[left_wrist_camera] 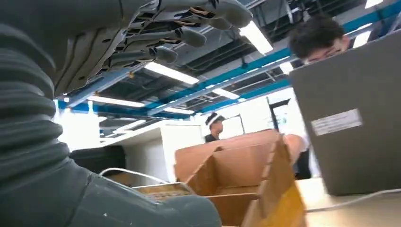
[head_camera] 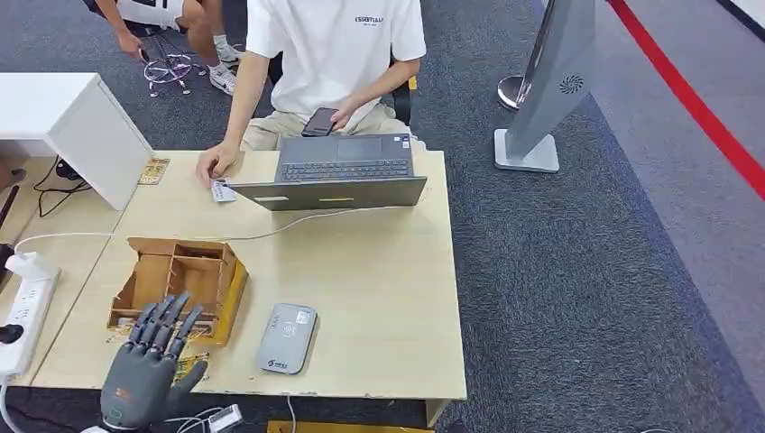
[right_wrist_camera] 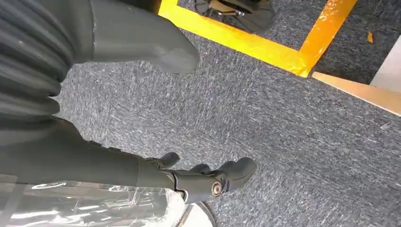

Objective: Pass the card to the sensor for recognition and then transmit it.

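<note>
**Card at the far edge, under a person's hand**

The card (head_camera: 222, 191) lies at the far edge of the table (head_camera: 379, 298), under the hand (head_camera: 215, 164) of a seated person, just left of the laptop (head_camera: 338, 177). The grey sensor (head_camera: 287, 337) lies near the front edge. The left hand (head_camera: 149, 365) hovers over the wooden box (head_camera: 176, 281), fingers spread, holding nothing. The left wrist view shows the box walls from low down. The right hand (right_wrist_camera: 142, 161) hangs over grey carpet (right_wrist_camera: 265, 118), fingers apart and empty, near yellow floor tape (right_wrist_camera: 246, 45).
</note>
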Robot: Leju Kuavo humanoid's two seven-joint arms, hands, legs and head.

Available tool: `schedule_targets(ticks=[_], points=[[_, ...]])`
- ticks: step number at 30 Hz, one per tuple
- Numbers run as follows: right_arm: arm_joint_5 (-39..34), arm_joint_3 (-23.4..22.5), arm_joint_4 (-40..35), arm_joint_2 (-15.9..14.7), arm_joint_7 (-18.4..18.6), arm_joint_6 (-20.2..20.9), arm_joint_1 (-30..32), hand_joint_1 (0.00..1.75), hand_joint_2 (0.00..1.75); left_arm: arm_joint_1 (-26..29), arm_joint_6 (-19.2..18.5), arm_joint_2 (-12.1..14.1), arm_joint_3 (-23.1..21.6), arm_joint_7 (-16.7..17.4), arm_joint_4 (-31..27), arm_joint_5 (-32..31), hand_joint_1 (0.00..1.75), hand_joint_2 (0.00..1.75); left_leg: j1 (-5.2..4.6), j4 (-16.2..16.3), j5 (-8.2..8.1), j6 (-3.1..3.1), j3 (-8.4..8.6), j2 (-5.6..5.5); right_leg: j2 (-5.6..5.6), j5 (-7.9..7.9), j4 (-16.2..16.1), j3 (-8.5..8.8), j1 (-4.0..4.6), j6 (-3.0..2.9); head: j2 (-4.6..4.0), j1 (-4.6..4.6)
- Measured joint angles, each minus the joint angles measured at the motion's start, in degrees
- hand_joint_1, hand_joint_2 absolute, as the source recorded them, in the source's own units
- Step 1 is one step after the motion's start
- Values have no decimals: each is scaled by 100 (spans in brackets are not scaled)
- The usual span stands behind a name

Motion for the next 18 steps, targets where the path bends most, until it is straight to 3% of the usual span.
schedule_targets(ticks=[11, 18], points=[[-28, 122, 0, 0, 0, -11, 1, 0, 175, -119, 0, -482, 1166, -610, 547, -42, 0, 175, 0, 0, 0, 0, 2, 1, 1, 0, 0, -1, 0, 0, 0, 2], [-15, 157, 0, 0, 0, -17, 0, 0, 175, -241, 2, -659, 1577, -734, 785, -66, 0, 175, 0, 0, 0, 0, 1, 0, 1, 0, 0, 0, 0, 0, 0, 0]])
